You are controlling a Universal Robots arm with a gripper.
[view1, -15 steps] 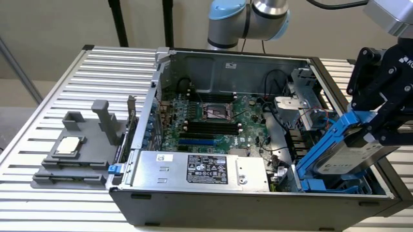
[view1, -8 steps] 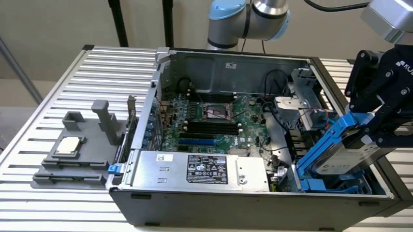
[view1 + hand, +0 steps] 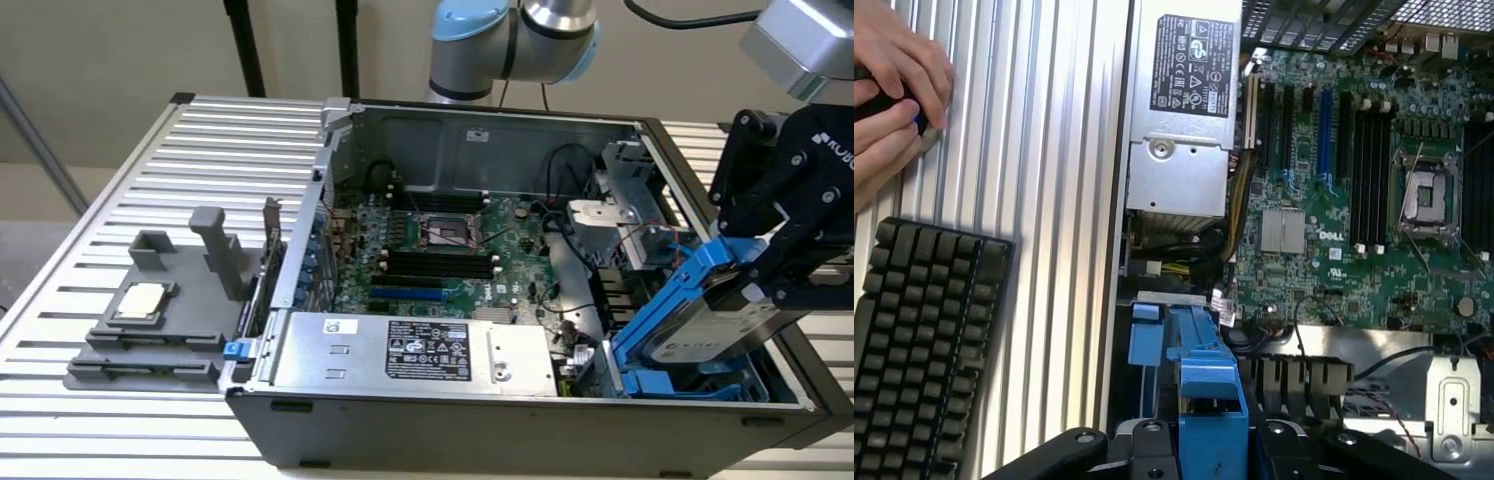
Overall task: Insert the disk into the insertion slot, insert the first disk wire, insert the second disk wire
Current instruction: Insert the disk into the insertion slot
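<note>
The disk (image 3: 710, 335), in its blue carrier, hangs tilted at the near corner of the open case (image 3: 534, 420) on the exterior view's right. Its lower end dips toward the slot (image 3: 687, 388), and its upper end is raised toward the exterior view's right. Whether it already touches the slot's clips I cannot tell. The black end effector (image 3: 750, 285) is clamped on the disk's upper part, fingers narrowed against its sides. In the wrist view the blue carrier of the disk (image 3: 1206, 375) sits between the end effector (image 3: 1206, 452) arms.

Just beside the slot, along the case's near wall, lies the silver power supply (image 3: 414, 350) with a black label. Beyond it is the green motherboard (image 3: 427, 250), its processor socket bare.

The case stands on a ribbed metal counter (image 3: 227, 130). On the counter at the exterior view's left sits a grey fixture (image 3: 200, 250) with a small chip (image 3: 140, 300) on it.

In the wrist view a black keyboard (image 3: 924, 340) lies on the counter, and two hands (image 3: 894, 80) rest just beyond it.
</note>
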